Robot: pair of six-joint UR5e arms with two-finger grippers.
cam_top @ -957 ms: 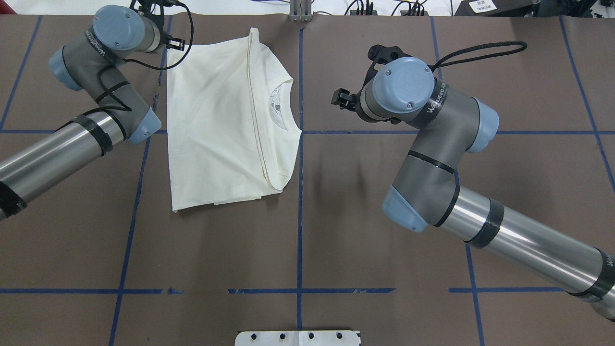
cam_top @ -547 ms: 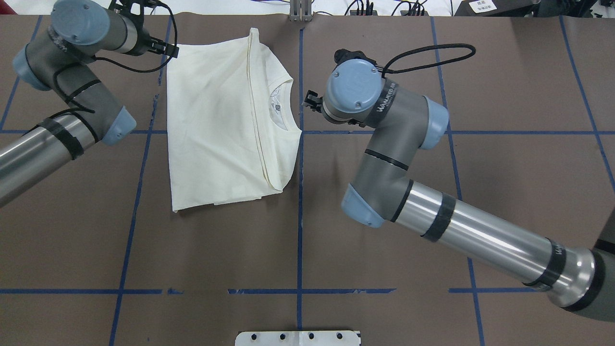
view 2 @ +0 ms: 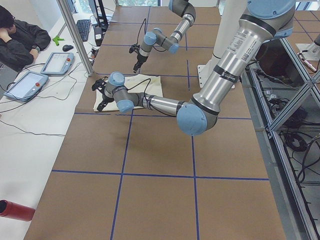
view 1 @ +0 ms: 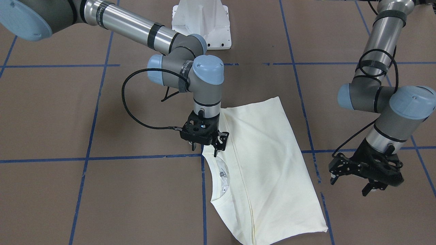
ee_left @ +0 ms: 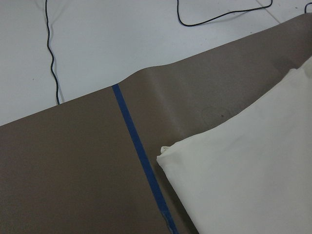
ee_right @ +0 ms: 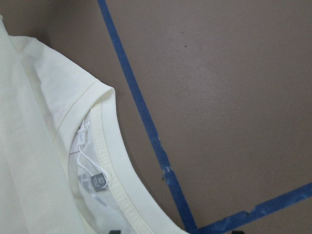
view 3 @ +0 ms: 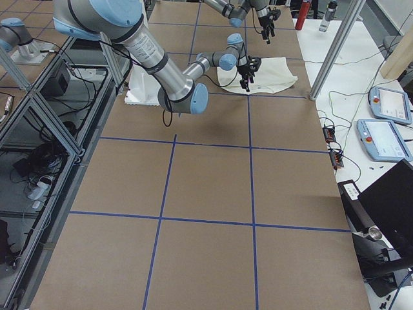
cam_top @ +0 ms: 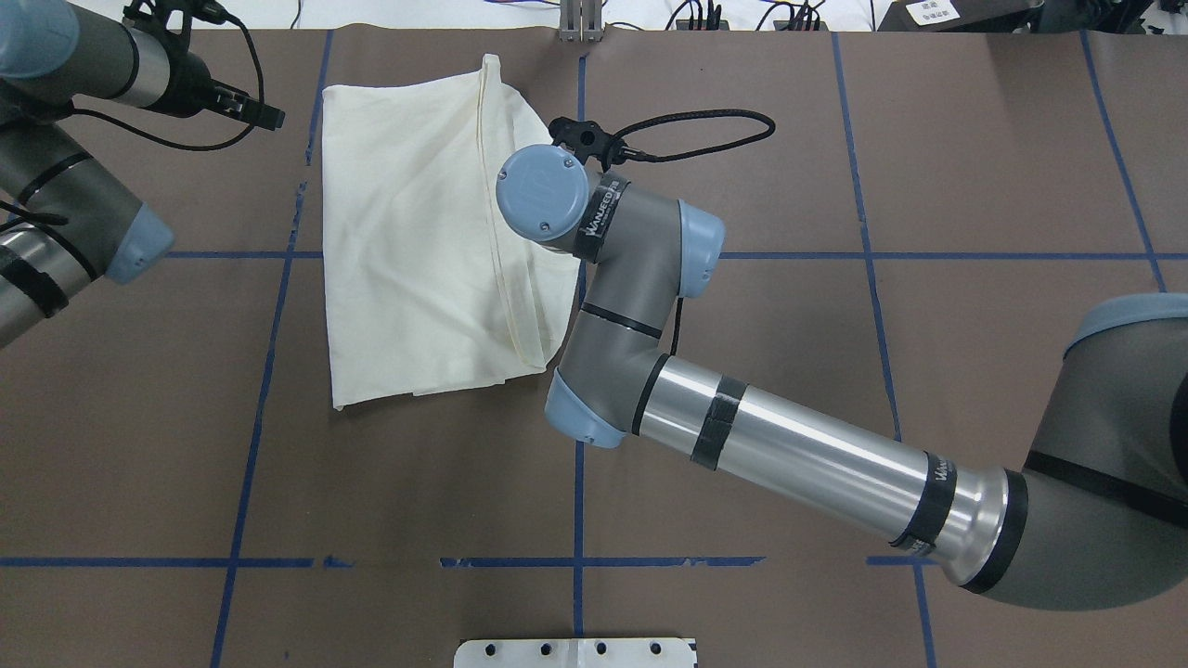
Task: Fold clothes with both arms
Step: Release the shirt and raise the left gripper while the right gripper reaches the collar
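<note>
The cream clothes (cam_top: 418, 241) lie folded flat on the brown table, plain side up, with the collar (view 1: 221, 177) and its label showing at one edge. My right gripper (view 1: 204, 149) hangs open just above the collar edge, holding nothing; in the overhead view its wrist hides it. The right wrist view looks down on the collar (ee_right: 109, 161) beside blue tape. My left gripper (view 1: 349, 186) is open and empty, off the shirt's side near its far corner. That corner (ee_left: 234, 180) shows in the left wrist view.
Blue tape lines (cam_top: 577, 464) cross the brown table cover. The white pedestal base (view 1: 201, 23) stands at the robot's side. Beyond the table's far edge lie cables (ee_left: 48, 53). A person (view 2: 17, 37) sits at a side desk with tablets.
My right arm has swung left, from well right of the shirt to over its collar. My left arm has drawn back to the left, away from the shirt's far corner.
</note>
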